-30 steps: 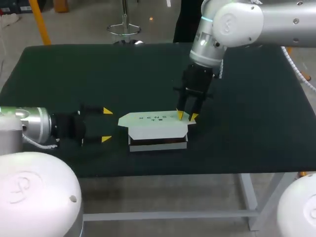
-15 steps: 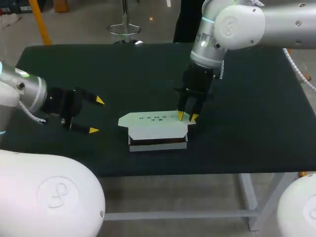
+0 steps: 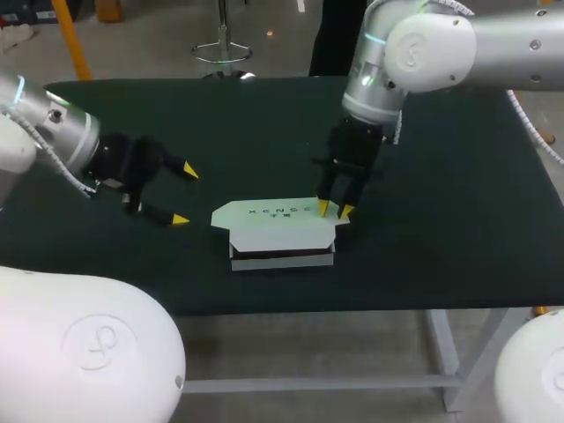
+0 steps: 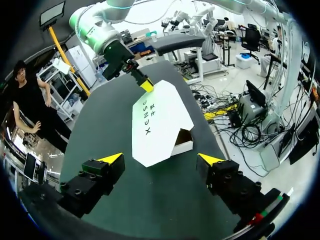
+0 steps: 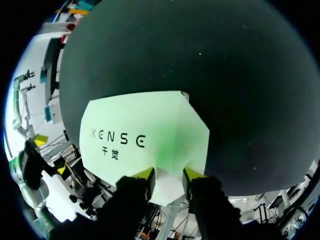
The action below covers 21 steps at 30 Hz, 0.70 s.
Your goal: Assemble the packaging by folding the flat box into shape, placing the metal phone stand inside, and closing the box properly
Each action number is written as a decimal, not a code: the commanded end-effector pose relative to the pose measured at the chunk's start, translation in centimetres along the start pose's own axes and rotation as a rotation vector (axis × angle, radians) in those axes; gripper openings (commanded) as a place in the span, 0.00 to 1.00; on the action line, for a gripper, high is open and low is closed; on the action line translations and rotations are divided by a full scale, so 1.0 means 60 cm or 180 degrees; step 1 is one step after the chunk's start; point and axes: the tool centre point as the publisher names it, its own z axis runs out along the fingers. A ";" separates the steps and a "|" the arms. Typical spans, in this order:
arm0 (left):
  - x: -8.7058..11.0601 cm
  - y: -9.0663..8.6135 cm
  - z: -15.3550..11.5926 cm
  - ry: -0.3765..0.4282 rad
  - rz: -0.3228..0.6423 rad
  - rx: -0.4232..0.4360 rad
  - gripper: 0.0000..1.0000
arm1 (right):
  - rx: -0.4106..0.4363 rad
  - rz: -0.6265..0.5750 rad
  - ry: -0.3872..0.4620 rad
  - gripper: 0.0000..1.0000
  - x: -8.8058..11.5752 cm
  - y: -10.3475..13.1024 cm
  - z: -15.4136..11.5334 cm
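Hovering left of the box [image 3: 280, 231] and well apart from it, the left gripper [image 3: 184, 194] hangs over the dark table [image 3: 441, 220], fingers spread wide with nothing between them. The left arm [image 3: 44, 132] comes in from farther left of the box. In the left wrist view the left gripper [image 4: 161, 159] points at the box [image 4: 160, 122], which lies ahead of it (a triangular gap at its near end shows a brown inside). The white box has its printed lid [image 3: 273, 216] lying flat on top, with a dark slit under the lid's front edge. On the lid's right end sits the right gripper [image 3: 334, 209], pointing down. The right arm [image 3: 441, 40] rises behind the box, to its right. The right wrist view shows the right gripper [image 5: 169, 175] over white card of the box [image 5: 145, 140] — whether it grips or only presses cannot be told.
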 end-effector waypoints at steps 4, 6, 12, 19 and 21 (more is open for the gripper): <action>-0.029 -0.035 0.039 -0.0647 -0.1805 -0.1283 1.00 | -0.0019 0.0013 0.0033 0.40 -0.006 -0.004 0.006; -0.029 -0.035 0.039 -0.0647 -0.1805 -0.1283 1.00 | -0.0026 0.0017 0.0036 0.41 -0.006 -0.004 0.006; -0.029 -0.035 0.039 -0.0647 -0.1805 -0.1283 1.00 | -0.0051 0.0013 0.0048 0.40 -0.006 -0.003 0.007; -0.045 -0.037 0.040 -0.0624 -0.2413 -0.1275 1.00 | -0.0077 0.0015 0.0059 0.40 -0.006 -0.004 0.006; -0.053 -0.036 0.046 -0.0662 -0.2967 -0.1371 1.00 | -0.0084 0.0020 0.0064 0.40 -0.008 -0.004 0.006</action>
